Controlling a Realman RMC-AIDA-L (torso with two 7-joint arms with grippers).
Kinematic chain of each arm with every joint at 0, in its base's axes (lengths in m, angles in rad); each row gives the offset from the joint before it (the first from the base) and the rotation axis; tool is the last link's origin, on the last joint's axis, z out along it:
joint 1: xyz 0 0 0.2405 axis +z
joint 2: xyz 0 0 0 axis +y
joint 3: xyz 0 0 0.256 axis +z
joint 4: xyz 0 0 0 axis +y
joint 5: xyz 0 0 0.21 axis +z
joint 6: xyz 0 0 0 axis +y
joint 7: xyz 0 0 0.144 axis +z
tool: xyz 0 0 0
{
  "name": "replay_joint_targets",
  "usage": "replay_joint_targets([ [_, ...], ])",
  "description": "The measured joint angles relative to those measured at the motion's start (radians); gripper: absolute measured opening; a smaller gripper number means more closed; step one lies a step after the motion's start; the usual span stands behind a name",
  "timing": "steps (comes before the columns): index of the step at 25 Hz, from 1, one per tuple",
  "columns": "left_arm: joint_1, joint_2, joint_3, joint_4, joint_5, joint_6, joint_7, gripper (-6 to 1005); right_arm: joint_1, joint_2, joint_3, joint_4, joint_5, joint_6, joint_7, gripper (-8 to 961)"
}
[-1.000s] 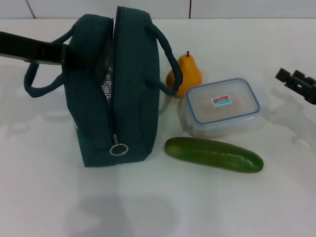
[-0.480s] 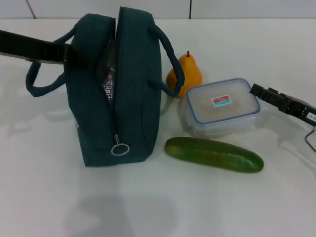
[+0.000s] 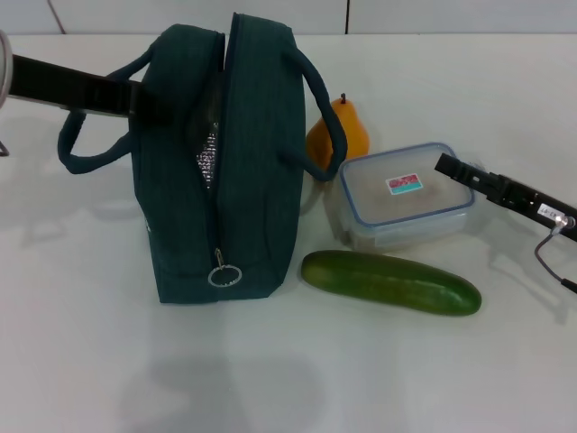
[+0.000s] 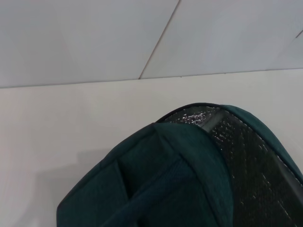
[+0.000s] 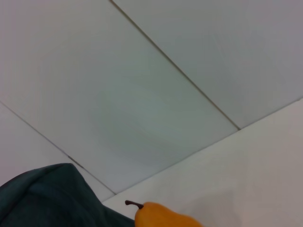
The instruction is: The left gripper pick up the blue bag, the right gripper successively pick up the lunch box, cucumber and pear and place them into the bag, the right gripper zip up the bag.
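Table (image 3: 81, 361): a white surface that carries everything; a pale tiled wall rises behind its far edge.
Blue bag (image 3: 243, 162): it stands upright on the left half of the table, towards the far edge. Its top zip is partly undone, silver foil lining shows in the gap, and the ring pull (image 3: 224, 275) hangs low on the near end. One loop handle sticks out to the left, the other to the right.
Left gripper (image 3: 144, 99): the black arm reaches in from the table's left edge at handle height and meets the bag's left side by the left handle. The tips are hidden behind the fabric, so whether it grips the bag cannot be told. Its wrist view shows the bag's top and foil lining (image 4: 255, 156) from close up.
Cucumber (image 3: 389, 281): it lies flat nearer the front edge, just right of the bag's near end and in front of the lunch box.
Lunch box (image 3: 406, 194): lid on, sticker up, right of the bag.
Right gripper (image 3: 446, 165): it comes in from the table's right edge, its tip at the lunch box's right rim, probably just above it; the finger state cannot be made out.
Pear (image 3: 347, 131): it stands behind the lunch box, partly hidden by the bag's right handle.
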Motion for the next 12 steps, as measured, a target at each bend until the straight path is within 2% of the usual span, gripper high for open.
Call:
replay_joint_targets([
  [12,-0.002,0.0,0.0,-0.001,0.0,0.0,0.003,44,0.003,-0.003,-0.003,0.008,-0.001,-0.07,0.087,821],
])
